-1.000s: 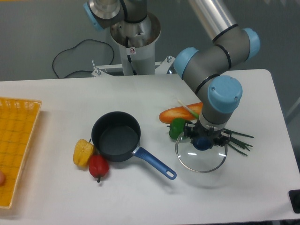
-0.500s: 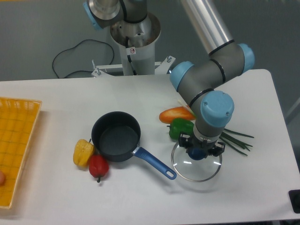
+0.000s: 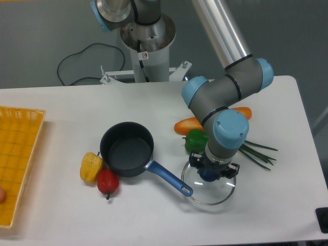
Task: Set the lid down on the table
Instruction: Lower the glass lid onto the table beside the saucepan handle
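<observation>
1. Camera view, from above and in front: the arm reaches down from the upper middle, and its hand (image 3: 209,171) points straight down over the right half of the white tabletop (image 3: 154,220).
2. The hand is pinching the dark blue knob at the middle of the lid (image 3: 202,192), with its short fingers set on either side of the knob.
3. The lid is a clear glass disc with a thin metal rim. It sits level and low over the tabletop, right of the saucepan's handle; whether it touches the surface cannot be told.
4. The lid's left edge lies just beside the tip of the blue handle of the saucepan (image 3: 127,149).
5. The saucepan stands uncovered, left of the middle of the tabletop, its handle pointing down and to the right.
6. A yellow pepper (image 3: 90,167) and a red pepper (image 3: 107,181) sit against the saucepan's lower left side, touching each other.
7. A green pepper (image 3: 195,140) lies just above the lid, beside the arm's wrist.
8. An orange carrot (image 3: 187,125) lies behind the green pepper, partly hidden by the arm.
9. Thin green stalks (image 3: 259,154) fan out to the right of the wrist.
10. A yellow mesh tray (image 3: 18,164) sits at the left edge of the tabletop.
</observation>
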Action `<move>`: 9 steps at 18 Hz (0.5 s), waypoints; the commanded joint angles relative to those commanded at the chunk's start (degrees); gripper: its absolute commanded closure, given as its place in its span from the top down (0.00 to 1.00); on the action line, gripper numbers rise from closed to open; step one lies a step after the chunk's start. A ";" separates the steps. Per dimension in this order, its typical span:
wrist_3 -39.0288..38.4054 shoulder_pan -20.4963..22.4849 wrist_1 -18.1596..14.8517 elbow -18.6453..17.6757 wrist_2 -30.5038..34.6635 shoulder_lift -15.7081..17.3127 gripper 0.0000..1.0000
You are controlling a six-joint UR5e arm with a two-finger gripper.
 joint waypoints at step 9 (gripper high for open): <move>0.00 -0.62 0.09 0.09 0.00 -0.97 0.52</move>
